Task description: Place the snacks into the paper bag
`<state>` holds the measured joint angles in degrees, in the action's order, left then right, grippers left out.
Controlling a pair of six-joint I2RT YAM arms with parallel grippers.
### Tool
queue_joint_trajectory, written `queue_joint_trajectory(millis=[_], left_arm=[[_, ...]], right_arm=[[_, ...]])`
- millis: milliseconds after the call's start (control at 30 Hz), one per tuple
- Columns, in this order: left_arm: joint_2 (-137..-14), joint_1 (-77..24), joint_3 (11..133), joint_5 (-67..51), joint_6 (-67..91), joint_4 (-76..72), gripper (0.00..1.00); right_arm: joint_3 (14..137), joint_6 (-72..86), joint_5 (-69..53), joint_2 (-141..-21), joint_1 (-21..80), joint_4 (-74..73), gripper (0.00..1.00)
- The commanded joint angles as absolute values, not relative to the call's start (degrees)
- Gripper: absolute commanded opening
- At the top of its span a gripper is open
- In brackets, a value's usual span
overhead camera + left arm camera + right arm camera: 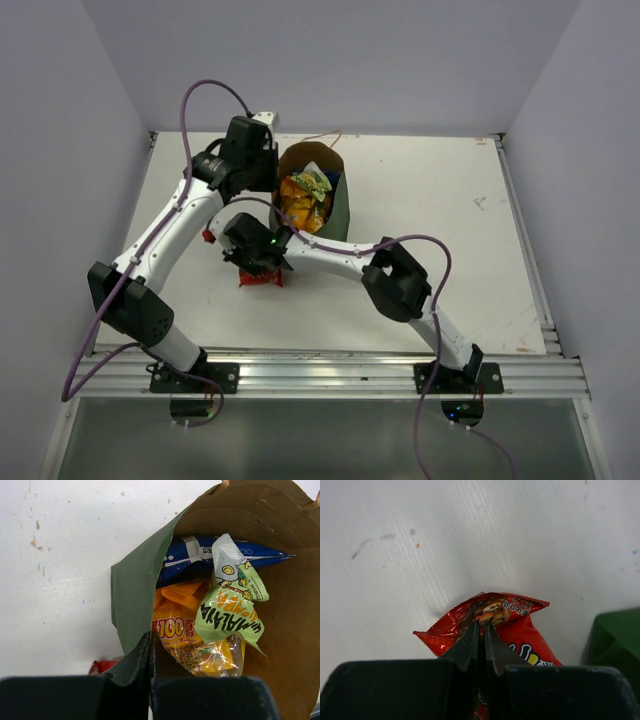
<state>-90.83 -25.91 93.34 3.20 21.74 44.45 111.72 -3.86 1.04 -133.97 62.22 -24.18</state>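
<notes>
The dark green paper bag (340, 205) stands upright at mid table, its brown inside (285, 605) showing. Inside it lie a blue packet (225, 555), a green packet (227, 612) and an orange packet (172, 627). My left gripper (151, 641) is shut on the bag's near green wall (132, 595), at its left rim (278, 172). A small red snack packet (525, 632) lies on the table left of the bag (262, 280). My right gripper (481, 626) is shut on this packet's top edge, pinching the foil, low over the table (264, 262).
The white table (440, 220) has scuffs and is bounded by grey walls on three sides. An aluminium rail (330, 375) runs along the near edge with both arm bases on it. A corner of the green bag (617, 645) sits right of the red packet.
</notes>
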Motion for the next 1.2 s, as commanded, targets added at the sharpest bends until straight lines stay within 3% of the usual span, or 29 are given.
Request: queue_joint_trajectory(millis=[0,133,367,533,667,867,1167], left_arm=[[-88.07,-26.10,94.04,2.46,22.15,39.99,0.00],[-88.59,-26.10,94.30,2.46,22.67,39.64,0.00],[-89.21,-26.10,95.18,3.69,23.20,39.99,0.00],[-89.91,-26.10,96.85,4.66,23.03,40.69,0.00],[-90.26,-26.10,97.47,4.66,23.03,40.96,0.00],[-90.44,-26.10,98.70,4.83,22.59,41.40,0.00],[-90.35,-26.10,98.70,4.66,22.24,41.57,0.00]], right_arm=[[105.34,-5.54,3.42,-120.71,63.19,-31.29,0.00],[99.42,-2.12,3.52,-102.45,63.72,-34.35,0.00],[106.60,1.32,8.26,-90.62,64.07,-45.16,0.00],[115.83,-2.98,15.44,-90.26,63.99,-43.60,0.00],[112.78,-9.31,20.56,-89.91,62.24,-31.95,0.00],[105.47,-7.30,17.06,-92.98,53.01,-18.30,0.00],[103.10,-2.20,9.24,-101.51,46.32,-16.35,0.00]])
